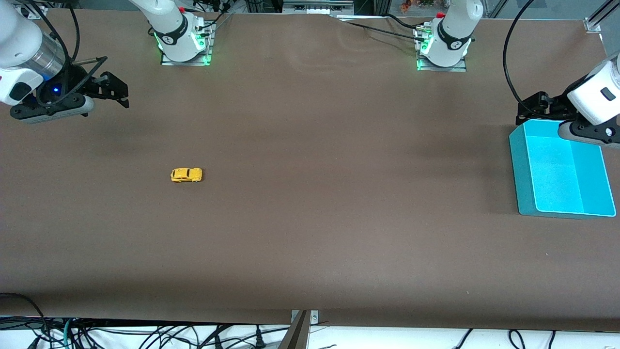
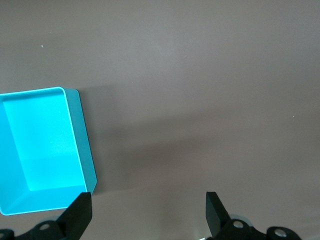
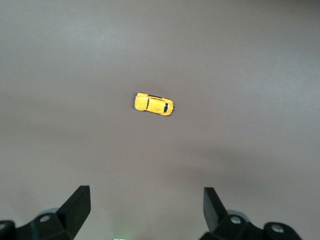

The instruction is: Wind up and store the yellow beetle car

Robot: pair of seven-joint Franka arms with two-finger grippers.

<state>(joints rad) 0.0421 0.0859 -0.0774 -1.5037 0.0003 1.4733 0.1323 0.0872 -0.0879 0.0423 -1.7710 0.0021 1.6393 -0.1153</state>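
Note:
The yellow beetle car stands on its wheels on the brown table, toward the right arm's end. It also shows in the right wrist view, well clear of the fingers. My right gripper hangs open and empty over the table at the right arm's end; its jaws stand wide apart in its wrist view. My left gripper hangs open and empty over the table by the corner of a teal bin. In the left wrist view the jaws stand wide apart over bare table.
The teal bin is empty and sits at the left arm's end of the table; it also shows in the left wrist view. The two arm bases stand along the table's edge farthest from the front camera.

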